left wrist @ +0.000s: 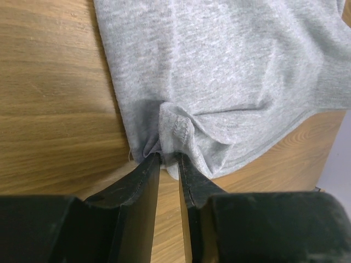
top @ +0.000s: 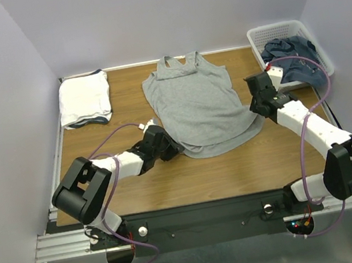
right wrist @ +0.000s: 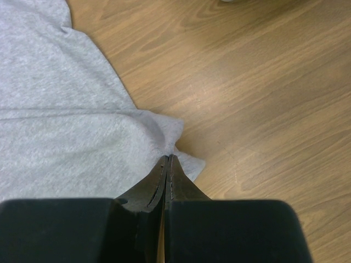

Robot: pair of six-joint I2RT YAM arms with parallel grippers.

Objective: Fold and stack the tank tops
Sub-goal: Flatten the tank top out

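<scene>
The left tool [left wrist: 169, 159] is part open around the near-left hem corner of the grey tank top [top: 194, 98]. The right tool [right wrist: 167, 159] is clamped on its near-right corner, likely to lift the hem for folding. The top lies flat on the tabletop [top: 235, 162], straps farthest. To its far left sits a folded white stack [top: 84, 99].

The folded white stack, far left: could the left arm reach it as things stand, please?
Probably, once clear: the left gripper is part open around the grey tank top at its hem; only bare table lies between it and the folded white stack.
</scene>
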